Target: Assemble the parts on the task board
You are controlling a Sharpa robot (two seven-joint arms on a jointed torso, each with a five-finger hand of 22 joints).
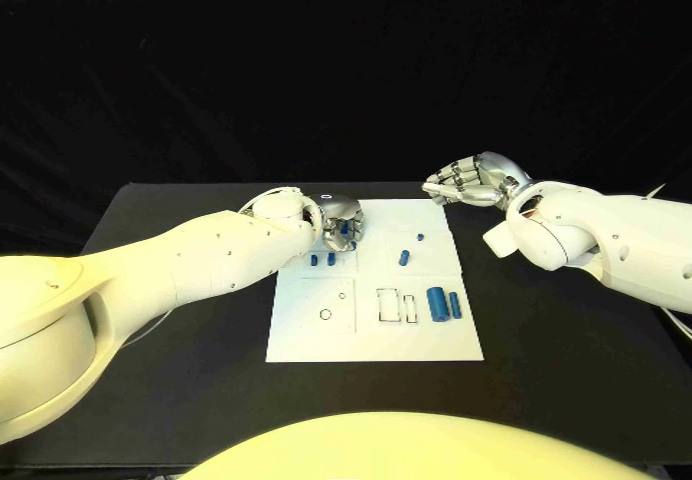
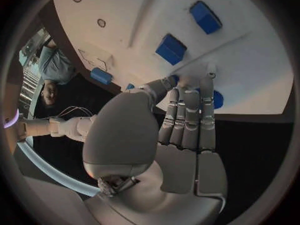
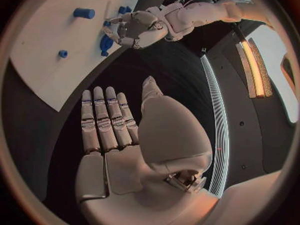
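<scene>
Blue parts (image 1: pixel 436 301) on white task board (image 1: pixel 433 345), black table (image 1: pixel 562 360).

Both arms are clad in smooth, glossy white shells with rounded, swollen forearm segments that taper toward the wrist. Small dark screw dots speckle the left forearm casing, and a few more sit on the right one. A thin pale cable trails beside the left arm, and another curves off the right arm's outer side. The left hand (image 1: pixel 339 222) is silver-grey metal with a domed, polished back and segmented fingers (image 2: pixel 187 116) marked by dark seams. The right hand (image 1: pixel 472 181) matches it: brushed silver, ribbed fingers (image 3: pixel 103 120), a bulbous thumb base, and a cluster of exposed fittings at the wrist.
</scene>
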